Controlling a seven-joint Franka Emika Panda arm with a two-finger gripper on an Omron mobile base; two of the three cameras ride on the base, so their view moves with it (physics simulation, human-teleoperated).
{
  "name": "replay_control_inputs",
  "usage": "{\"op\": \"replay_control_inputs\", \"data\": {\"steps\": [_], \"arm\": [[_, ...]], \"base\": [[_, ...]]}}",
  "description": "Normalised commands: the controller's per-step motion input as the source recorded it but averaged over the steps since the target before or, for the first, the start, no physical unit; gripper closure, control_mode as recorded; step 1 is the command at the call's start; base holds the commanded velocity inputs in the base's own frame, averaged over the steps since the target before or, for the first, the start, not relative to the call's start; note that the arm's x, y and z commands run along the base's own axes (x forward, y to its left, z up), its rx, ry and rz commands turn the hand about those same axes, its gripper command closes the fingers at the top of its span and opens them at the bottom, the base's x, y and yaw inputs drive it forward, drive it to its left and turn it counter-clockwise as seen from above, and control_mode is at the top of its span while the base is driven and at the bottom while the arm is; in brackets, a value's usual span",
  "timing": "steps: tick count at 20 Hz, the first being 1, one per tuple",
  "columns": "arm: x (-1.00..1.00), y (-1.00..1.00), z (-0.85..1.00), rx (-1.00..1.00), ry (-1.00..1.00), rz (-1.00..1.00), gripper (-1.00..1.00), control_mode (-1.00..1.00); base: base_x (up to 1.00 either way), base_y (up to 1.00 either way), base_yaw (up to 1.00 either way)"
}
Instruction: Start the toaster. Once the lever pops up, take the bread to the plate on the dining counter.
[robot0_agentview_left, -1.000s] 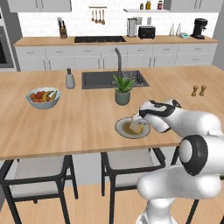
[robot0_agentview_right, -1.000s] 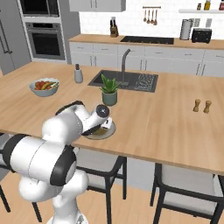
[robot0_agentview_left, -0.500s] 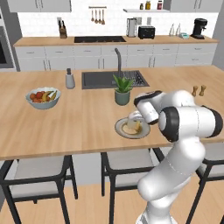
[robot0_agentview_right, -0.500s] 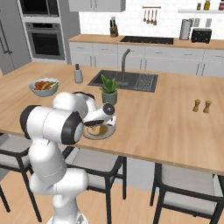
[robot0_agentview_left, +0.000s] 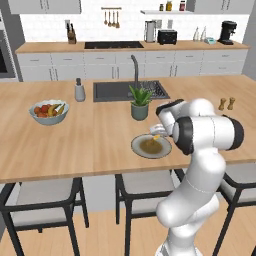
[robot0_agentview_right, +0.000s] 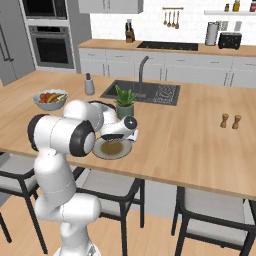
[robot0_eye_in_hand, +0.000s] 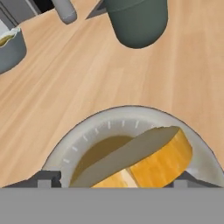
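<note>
Simulated kitchen: a light-wood dining counter (robot0_agentview_left: 90, 135) with an inset sink (robot0_agentview_left: 125, 90) crosses the foreground; the wall counter behind carries the black toaster (robot0_agentview_left: 167, 36) at about 1 o'clock in the left base view. The plate (robot0_agentview_left: 151, 146) lies near the counter's front edge, with a potted plant (robot0_agentview_left: 139, 102) near it at 11 o'clock and a fruit bowl (robot0_agentview_left: 48, 111) well apart at 9 o'clock. The bread (robot0_eye_in_hand: 148, 159) is held in the gripper just above the plate, tilted, one edge raised toward 2 o'clock in the hand view. The gripper (robot0_agentview_left: 158, 131) hangs close over the plate's 1 o'clock rim. Its fingertips (robot0_eye_in_hand: 48, 178) stand at either side of the slice in the hand view, jaws wide; they grip the bread.
</note>
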Motion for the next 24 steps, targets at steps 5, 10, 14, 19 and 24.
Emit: {"op": "replay_control_inputs", "data": {"steps": [5, 10, 14, 19, 24], "arm": [[-0.05, 0.0, 0.03, -0.08, 0.0, -0.03, -1.0, -1.0], [-0.38, 0.0, 0.24, -0.06, 0.0, -0.12, -1.0, -1.0], [-0.58, 0.0, 0.54, -0.01, 0.03, -0.15, -1.0, -1.0], [-0.44, 0.02, 0.95, 0.0, 0.01, -0.14, -1.0, -1.0], [-0.29, 0.39, 1.0, -0.03, 0.07, -0.12, -1.0, -1.0]], "base": [[0.0, 0.0, 0.0], [0.0, 0.0, 0.0], [0.0, 0.0, 0.0], [0.0, 0.0, 0.0], [0.0, 0.0, 0.0]]}}
